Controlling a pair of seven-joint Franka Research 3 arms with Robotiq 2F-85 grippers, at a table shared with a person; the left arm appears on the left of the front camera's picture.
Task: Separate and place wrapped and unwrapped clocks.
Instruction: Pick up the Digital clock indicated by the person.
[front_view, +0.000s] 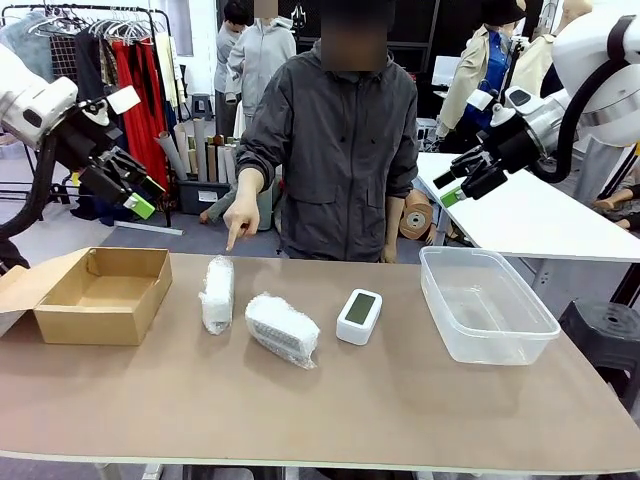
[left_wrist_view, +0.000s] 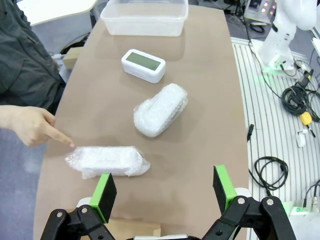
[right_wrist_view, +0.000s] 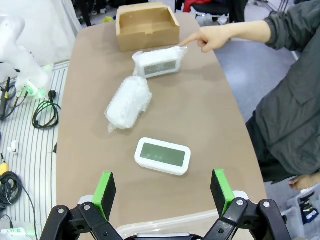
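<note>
Two wrapped clocks, near bundle (left_wrist_view: 107, 161) and farther bundle (left_wrist_view: 160, 110), lie ahead of the wide-open left fingers (left_wrist_view: 103, 196), probably light, squashy, slippery, best pinched mid-length; the rigid bare clock (right_wrist_view: 163, 156) sits before the wide-open right fingers (right_wrist_view: 105, 194).

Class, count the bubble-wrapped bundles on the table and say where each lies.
2. One wrapped bundle lies near the cardboard box, by the person's hand; the second bundle lies between it and the bare clock. Part of the box's floor is hidden.
</note>
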